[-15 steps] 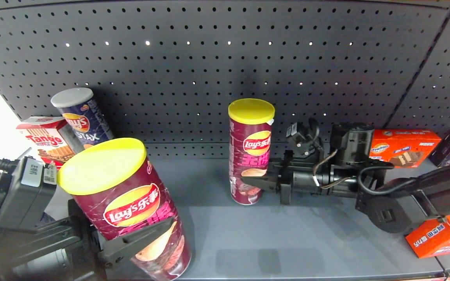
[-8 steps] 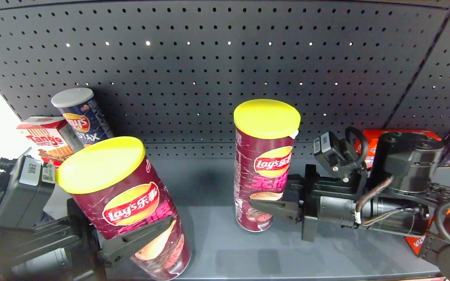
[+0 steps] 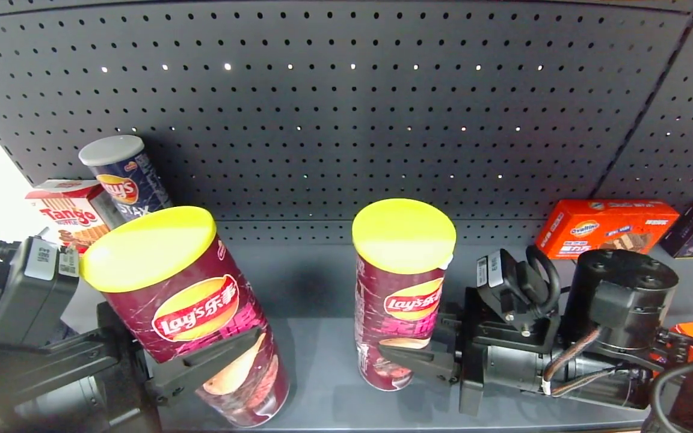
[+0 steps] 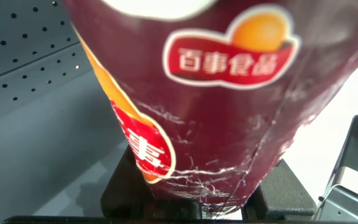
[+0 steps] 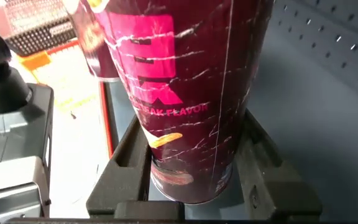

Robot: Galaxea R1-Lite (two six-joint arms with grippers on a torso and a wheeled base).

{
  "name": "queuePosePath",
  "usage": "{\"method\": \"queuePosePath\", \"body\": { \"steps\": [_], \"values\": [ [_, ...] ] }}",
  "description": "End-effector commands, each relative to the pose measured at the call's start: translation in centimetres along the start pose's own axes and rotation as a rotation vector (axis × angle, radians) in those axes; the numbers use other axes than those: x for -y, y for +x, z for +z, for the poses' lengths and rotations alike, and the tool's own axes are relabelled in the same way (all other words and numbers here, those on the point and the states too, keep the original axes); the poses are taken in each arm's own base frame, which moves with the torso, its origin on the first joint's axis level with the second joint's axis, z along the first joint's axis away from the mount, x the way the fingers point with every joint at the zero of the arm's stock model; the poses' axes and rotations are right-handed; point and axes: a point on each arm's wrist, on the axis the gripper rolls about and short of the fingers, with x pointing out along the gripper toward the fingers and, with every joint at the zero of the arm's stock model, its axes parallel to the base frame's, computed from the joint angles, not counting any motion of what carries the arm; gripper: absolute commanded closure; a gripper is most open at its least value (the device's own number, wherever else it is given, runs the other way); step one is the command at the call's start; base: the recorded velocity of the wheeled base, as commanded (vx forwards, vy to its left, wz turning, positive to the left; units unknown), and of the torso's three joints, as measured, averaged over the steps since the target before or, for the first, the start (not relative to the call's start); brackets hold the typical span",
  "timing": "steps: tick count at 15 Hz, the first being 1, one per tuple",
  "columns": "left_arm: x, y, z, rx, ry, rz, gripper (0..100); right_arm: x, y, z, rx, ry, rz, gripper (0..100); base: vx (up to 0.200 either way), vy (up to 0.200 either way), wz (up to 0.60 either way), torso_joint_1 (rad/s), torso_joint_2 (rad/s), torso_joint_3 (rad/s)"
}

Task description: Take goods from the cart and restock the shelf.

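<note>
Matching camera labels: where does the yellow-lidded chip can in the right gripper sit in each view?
Head view: right gripper's chip can is upright at centre-right, with the right gripper clamped low on it.
Right wrist view: right gripper's chip can fills the centre, between the fingers.
Left wrist view: the can here is the left gripper's chip can, held by the left gripper.
Shared landmark: pegboard back panel.

Maroon left can (image 3: 202, 313), yellow lid, tilted; matching right can (image 3: 400, 300) upright; both at shelf (image 3: 316, 288) front.
</note>
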Motion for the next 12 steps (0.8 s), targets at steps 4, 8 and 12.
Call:
{"method": "queuePosePath", "body": {
  "steps": [4, 8, 12],
  "values": [
    [0.0, 0.0, 0.1, 0.002, 0.001, 0.000, 100, 0.3, 0.9, -1.8, -0.052, 0.028, 0.007, 100, 0.000, 0.000, 0.00, 0.000, 0.00, 0.000],
    [0.0, 0.0, 0.0, 0.001, -0.001, 0.000, 100, 0.3, 1.1, -2.2, -0.062, 0.029, 0.011, 100, 0.000, 0.000, 0.00, 0.000, 0.00, 0.000],
    [0.0, 0.0, 0.0, -0.002, -0.003, 0.000, 100, 0.2, 1.0, -2.0, -0.058, 0.021, 0.005, 0, 0.000, 0.000, 0.00, 0.000, 0.00, 0.000]
  ]
}}
